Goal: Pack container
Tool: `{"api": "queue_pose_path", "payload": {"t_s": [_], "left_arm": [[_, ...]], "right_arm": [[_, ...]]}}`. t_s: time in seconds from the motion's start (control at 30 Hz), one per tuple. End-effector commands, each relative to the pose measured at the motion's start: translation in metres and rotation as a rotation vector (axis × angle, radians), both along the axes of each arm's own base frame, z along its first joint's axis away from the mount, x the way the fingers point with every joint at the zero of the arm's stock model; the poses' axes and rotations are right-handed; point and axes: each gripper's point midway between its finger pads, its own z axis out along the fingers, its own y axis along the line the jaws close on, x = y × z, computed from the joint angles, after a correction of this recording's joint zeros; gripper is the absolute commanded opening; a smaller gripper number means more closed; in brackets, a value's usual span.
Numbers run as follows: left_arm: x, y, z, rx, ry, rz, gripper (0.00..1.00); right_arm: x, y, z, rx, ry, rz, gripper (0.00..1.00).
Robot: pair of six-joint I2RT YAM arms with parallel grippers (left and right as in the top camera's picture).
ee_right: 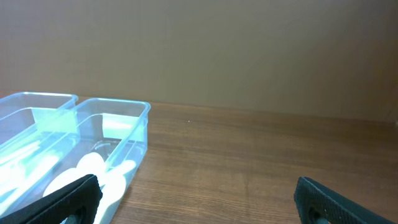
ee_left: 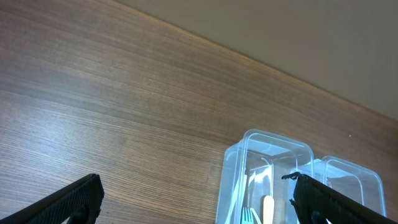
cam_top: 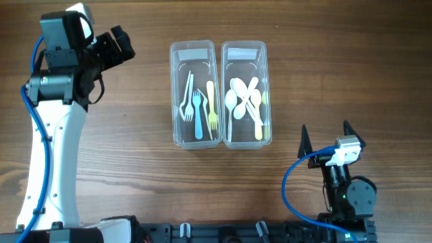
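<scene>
Left gripper [cam_top: 127, 44] spread, empty – well left of fork container [cam_top: 192, 62]. Right gripper [cam_top: 325, 132] spread, empty – near spoon container [cam_top: 244, 65]. Containers side by side, touching.

1. You have a table [cam_top: 135, 169] of brown wood filling the overhead view. Its grain runs left to right in lighter and darker streaks.
2. Along its near edge you see a black rail [cam_top: 223, 233] with small pale clips. It runs from the left part of that edge toward the right corner.
3. In both wrist views you can see a plain wall [ee_right: 217, 50], a flat brownish grey, rising beyond the table's far edge.
4. In the right wrist view you see that edge as a near-level line against the wall. In the left wrist view it slants down from upper left to lower right.
</scene>
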Motion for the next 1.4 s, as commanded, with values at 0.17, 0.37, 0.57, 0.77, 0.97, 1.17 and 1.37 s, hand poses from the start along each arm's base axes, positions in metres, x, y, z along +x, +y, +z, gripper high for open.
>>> {"api": "queue_pose_path", "payload": {"t_s": [0.17,0.37,0.57,0.77,0.97,1.17,1.37], "left_arm": [[0.001,0.003,0.002,0.009,-0.005,0.003,1.00],[0.001,0.003,0.002,0.009,-0.005,0.002,1.00],[-0.004,0.002,0.008,0.010,-0.017,0.001,1.00],[-0.048,-0.005,0.084,0.020,-0.214,-0.011,1.00],[-0.133,-0.018,0.174,0.027,-0.507,-0.040,1.00],[-0.226,-0.008,0.204,0.086,-0.715,0.018,1.00],[-0.274,-0.006,0.158,0.089,-0.767,0.031,1.00]], "right_arm": [[-0.001,0.000,0.002,-0.019,-0.014,0.004,1.00],[-0.001,0.000,0.002,-0.019,-0.014,0.004,1.00],[-0.001,0.000,0.002,-0.019,-0.014,0.004,1.00],[-0.001,0.000,0.002,-0.019,-0.014,0.004,1.00],[-0.001,0.000,0.002,-0.019,-0.014,0.004,1.00],[-0.001,0.000,0.002,-0.019,-0.014,0.004,1.00],[-0.001,0.000,0.002,-0.019,-0.014,0.004,1.00]]}}
